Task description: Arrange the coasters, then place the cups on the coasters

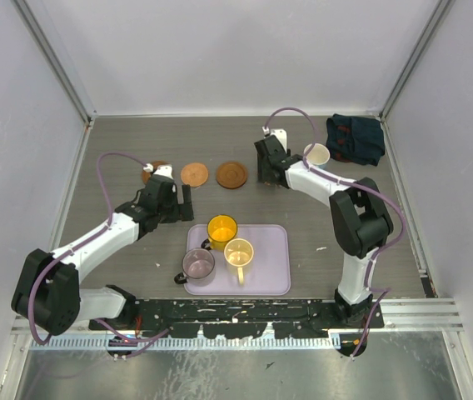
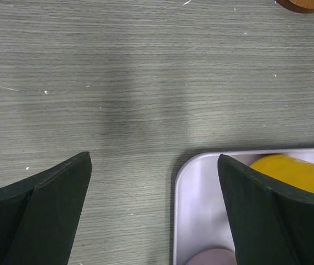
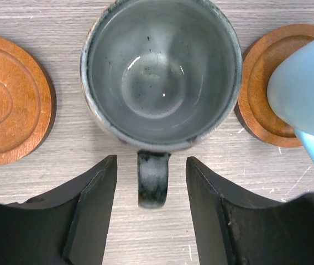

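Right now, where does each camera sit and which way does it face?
Top external: fixed above and behind the arms, looking down on the table; left arm and right arm show, bases at the bottom.
Left wrist: on the left arm, facing down at the tray corner and yellow cup; the left gripper, open, frames the view.
Right wrist: facing down into the grey-green cup; the right gripper stands open around its handle.
Shared: top and left wrist views both show tray and yellow cup.

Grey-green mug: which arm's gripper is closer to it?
Right. The right gripper stands open astride the handle of the grey-green mug; the left gripper hangs over bare table by a corner of the lavender tray.
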### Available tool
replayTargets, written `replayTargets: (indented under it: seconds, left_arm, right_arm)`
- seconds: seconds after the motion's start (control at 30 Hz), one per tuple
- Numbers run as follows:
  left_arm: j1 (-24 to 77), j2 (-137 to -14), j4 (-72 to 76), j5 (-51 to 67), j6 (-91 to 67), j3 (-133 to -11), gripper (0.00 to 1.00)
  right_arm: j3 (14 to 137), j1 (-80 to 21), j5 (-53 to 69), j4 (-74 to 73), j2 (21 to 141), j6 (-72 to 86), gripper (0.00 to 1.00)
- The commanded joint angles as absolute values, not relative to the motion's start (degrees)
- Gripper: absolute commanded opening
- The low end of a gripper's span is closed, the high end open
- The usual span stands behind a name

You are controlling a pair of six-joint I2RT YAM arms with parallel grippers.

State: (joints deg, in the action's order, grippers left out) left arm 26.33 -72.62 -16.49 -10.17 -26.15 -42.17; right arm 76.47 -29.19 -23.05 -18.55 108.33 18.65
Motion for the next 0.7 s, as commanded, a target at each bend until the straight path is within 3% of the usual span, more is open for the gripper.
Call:
replayTargets:
  seconds: [0.0, 0.67]
  left_arm:
    - [26.0, -71.0, -14.0, -9.5, -26.5, -42.2, 0.98]
    - [26.0, -70.2, -14.9, -8.8, -26.5, -42.3, 0.98]
  right_arm:
    - [74.5, -30.0, -25.3, -18.0, 101.7, 20.1, 0.58]
    - [71.7, -30.0, -28.4, -18.6, 101.8, 20.9, 0.55]
